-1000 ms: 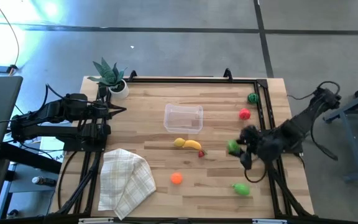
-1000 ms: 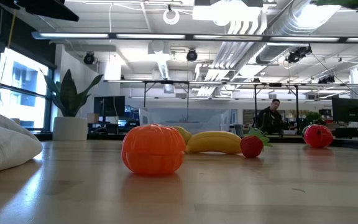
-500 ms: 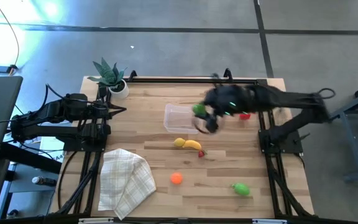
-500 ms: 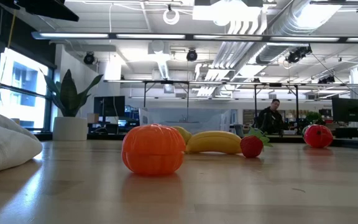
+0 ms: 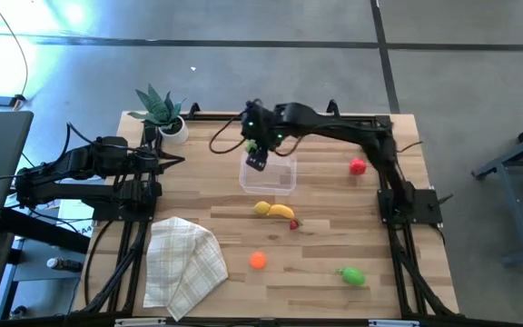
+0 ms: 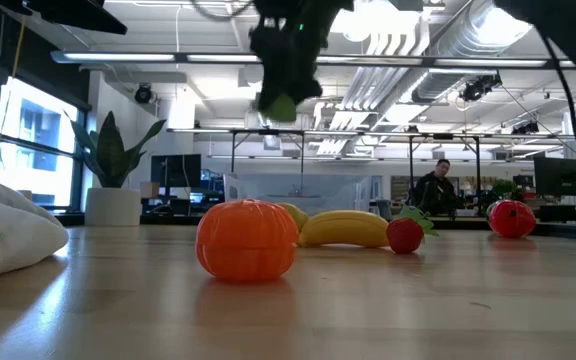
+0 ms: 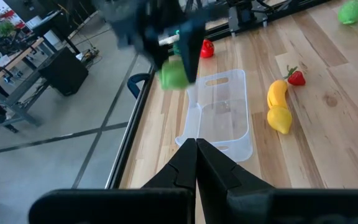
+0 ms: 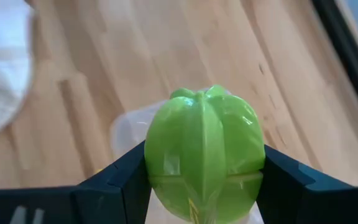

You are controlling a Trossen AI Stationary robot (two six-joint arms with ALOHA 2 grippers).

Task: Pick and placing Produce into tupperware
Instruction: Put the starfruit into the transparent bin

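The clear tupperware (image 5: 275,177) stands on its base in the middle of the table, toward the far side. My right gripper (image 5: 259,154) hangs over the container's far-left end, shut on a light green produce piece (image 6: 281,105). On the wood lie a lemon (image 5: 261,208), a banana (image 5: 282,212), a strawberry-like red piece (image 5: 294,224), an orange piece (image 5: 258,260), a green piece (image 5: 352,275) and a red piece (image 5: 358,166). My left gripper (image 5: 176,161) waits shut at the table's left edge. My right gripper pinches the light green piece (image 8: 202,149) between its two fingers (image 8: 126,177), one on each of its opposite sides. The fingers come from above, pointing down. The piece is lifted clear, above the tupperware's rim (image 8: 126,127).
A checked folded cloth (image 5: 184,259) lies at the near left. A potted plant (image 5: 162,113) stands at the far left corner. Black frame rails run along the table's left, right and far edges. Bare wood shows between the tupperware and the red piece.
My right gripper has swung from the table's right edge toward the far left, carrying the light green piece, and now hangs over the tupperware's far-left end. It has come into the low view from above. The other produce has kept still.
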